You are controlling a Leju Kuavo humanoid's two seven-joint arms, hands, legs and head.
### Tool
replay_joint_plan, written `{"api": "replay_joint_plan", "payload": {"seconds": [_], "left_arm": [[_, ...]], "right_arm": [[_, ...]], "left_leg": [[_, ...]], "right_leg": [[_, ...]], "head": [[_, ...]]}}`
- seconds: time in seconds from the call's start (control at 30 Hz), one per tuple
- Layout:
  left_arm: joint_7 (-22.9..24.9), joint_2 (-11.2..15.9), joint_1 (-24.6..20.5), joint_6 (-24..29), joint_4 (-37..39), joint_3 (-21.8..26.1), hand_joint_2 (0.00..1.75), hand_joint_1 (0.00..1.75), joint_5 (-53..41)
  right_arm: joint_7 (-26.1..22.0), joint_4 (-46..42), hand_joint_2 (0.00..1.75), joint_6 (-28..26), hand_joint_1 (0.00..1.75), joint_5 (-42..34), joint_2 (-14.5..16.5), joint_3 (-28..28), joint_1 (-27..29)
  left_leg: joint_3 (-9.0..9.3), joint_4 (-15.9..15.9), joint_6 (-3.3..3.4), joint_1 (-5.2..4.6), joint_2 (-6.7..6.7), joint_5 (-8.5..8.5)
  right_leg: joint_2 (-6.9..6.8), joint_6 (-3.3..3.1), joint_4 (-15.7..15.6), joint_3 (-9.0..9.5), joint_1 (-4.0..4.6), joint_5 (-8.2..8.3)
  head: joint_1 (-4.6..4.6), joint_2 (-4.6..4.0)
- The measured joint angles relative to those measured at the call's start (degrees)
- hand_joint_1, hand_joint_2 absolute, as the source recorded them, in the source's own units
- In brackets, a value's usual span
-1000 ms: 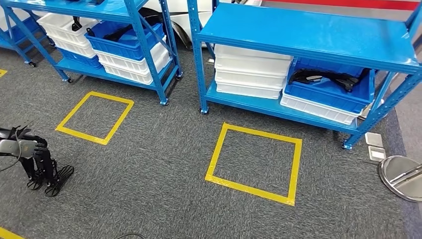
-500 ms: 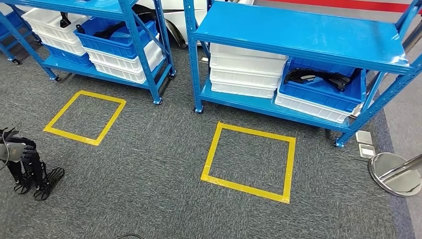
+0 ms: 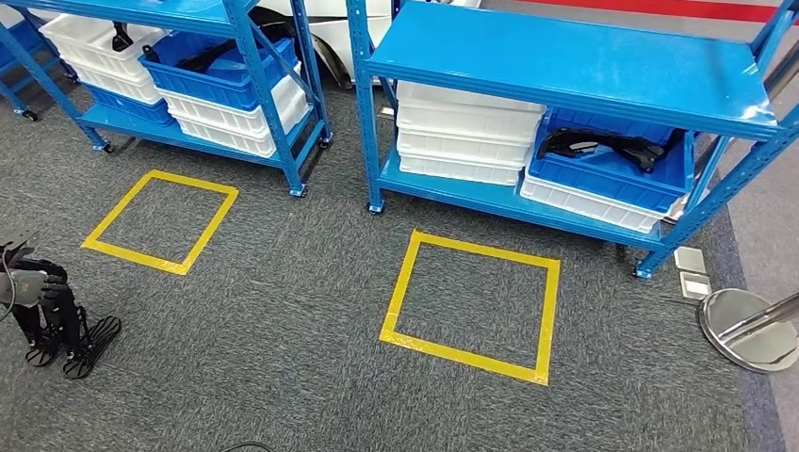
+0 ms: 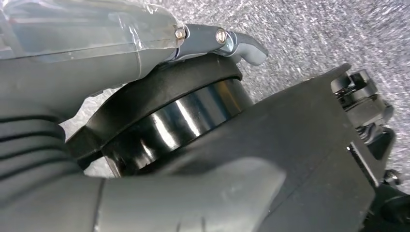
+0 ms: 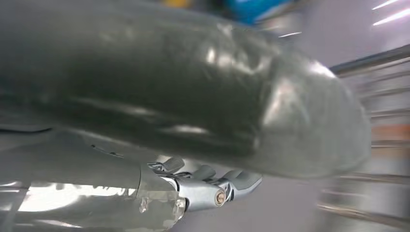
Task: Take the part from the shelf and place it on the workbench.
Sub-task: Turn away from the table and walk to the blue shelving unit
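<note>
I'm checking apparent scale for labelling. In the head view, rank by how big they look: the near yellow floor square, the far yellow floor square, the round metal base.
1. Near yellow floor square
2. Far yellow floor square, though distance shrinks it
3. Round metal base, partly cut off

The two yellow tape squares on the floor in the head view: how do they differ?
The right tape square lies directly in front of the right shelf, nearer the camera; the left tape square lies before the left shelf, nearer the left hand. The right one looks larger. Both are empty yellow outlines on grey carpet.
</note>
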Motion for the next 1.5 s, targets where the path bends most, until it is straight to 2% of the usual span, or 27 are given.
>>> {"api": "replay_joint_plan", "payload": {"seconds": [0.1, 0.2, 0.3, 0.43, 0.57, 0.73, 0.77, 0.87, 0.9, 1.13, 1.5], "left_arm": [[1.79, 0.01, -0.23, 0.66, -0.18, -0.47, 1.75, 0.0, -0.73], [2.5, 0.03, -0.28, 1.59, -0.35, -0.75, 1.75, 0.0, -0.26], [2.57, 0.04, -0.28, 2.9, -0.37, -0.75, 1.75, 0.0, -0.05], [2.57, 0.04, -0.69, 3.9, -0.49, -0.75, 1.75, 0.0, -0.1], [2.59, 0.07, -1.04, 4.9, -0.86, -0.74, 1.75, 0.0, 0.2], [2.66, 0.07, -1.34, 5.7, -1.3, -0.69, 1.75, 0.0, 1.0], [2.66, 0.07, -1.36, 5.7, -1.33, -0.64, 1.75, 0.0, 0.93], [2.66, 0.09, -1.06, 5.27, -1.36, 0.29, 0.44, 0.0, -0.36], [2.66, 0.12, -0.82, 4.97, -1.37, 0.91, 0.0, 0.0, -1.22], [2.64, 0.56, 1.58, 2.4, -1.37, 6.72, 0.0, 0.0, -8.26], [2.23, 1.32, 5.1, -1.99, -1.39, 20.08, 0.0, 0.0, -19.84]], "right_arm": [[1.54, 22.02, 0.0, 5.08, 0.0, -8.69, 2.05, 7.67, -3.97], [6.11, 39.61, 0.0, 8.96, 0.0, -8.37, 5.0, 15.72, -7.32], [9.77, 50.0, 0.0, 11.71, 0.0, -6.64, 6.85, 22.47, -8.98], [11.47, 59.08, 0.0, 13.28, 0.0, -5.68, 7.2, 29.81, -10.37], [10.06, 64.67, 1.75, 13.51, 0.0, -4.81, 6.85, 36.15, -11.03], [6.77, 66.52, 1.75, 12.23, 0.0, -5.01, 5.88, 44.6, -11.64], [6.67, 66.76, 1.31, 12.11, 0.0, -5.1, 5.68, 46.11, -11.77], [6.32, 67.47, 0.0, 12.47, 0.0, -4.56, 5.06, 49.12, -11.83], [6.11, 67.67, 0.0, 12.83, 0.0, -4.14, 4.85, 49.63, -11.76], [4.49, 68.79, 0.0, 16.2, 0.0, -0.64, 3.73, 50.71, -11.02], [1.82, 69.85, 0.0, 21.8, 0.0, 5.22, 2.57, 48.65, -9.19]], "left_leg": [[0.11, -0.01, -0.1, 0.23, -0.01, 0.0], [0.27, -0.09, -0.22, 0.27, -0.26, 0.07], [0.37, -0.26, -0.37, 0.29, -0.37, 0.13], [0.5, -0.38, -0.5, 0.32, -0.28, 0.06], [0.6, -0.41, -0.56, 0.32, -0.23, 0.02], [0.67, -0.42, -0.59, 0.3, -0.19, -0.01], [0.69, -0.42, -0.59, 0.3, -0.19, -0.01], [0.75, -0.42, -0.6, 0.28, -0.18, -0.02], [0.76, -0.42, -0.6, 0.28, -0.16, -0.02], [0.8, -0.41, -0.64, 0.28, -0.11, -0.06], [0.83, -0.42, -0.67, 0.29, -0.03, -0.08]], "right_leg": [[-0.01, -0.09, -0.01, 0.02, 0.15, -0.02], [-0.2, -0.27, -0.01, 0.05, 0.19, -0.11], [-0.27, -0.39, 0.01, 0.06, 0.21, -0.17], [-0.21, -0.55, 0.02, 0.1, 0.25, -0.27], [-0.16, -0.61, 0.02, 0.18, 0.25, -0.31], [-0.14, -0.61, 0.02, 0.26, 0.24, -0.31], [-0.14, -0.61, 0.02, 0.28, 0.24, -0.31], [-0.12, -0.61, 0.02, 0.34, 0.22, -0.32], [-0.1, -0.61, 0.02, 0.34, 0.22, -0.32], [-0.05, -0.61, 0.02, 0.33, 0.22, -0.32], [0.03, -0.62, 0.02, 0.35, 0.23, -0.32]], "head": [[0.02, 0.0], [-0.02, 0.0], [-0.05, 0.0], [-0.04, 0.0], [-0.04, 0.0], [-0.03, 0.0], [-0.03, 0.0], [-0.03, 0.0], [-0.03, 0.0], [-0.04, 0.0], [-0.03, 0.0]]}}
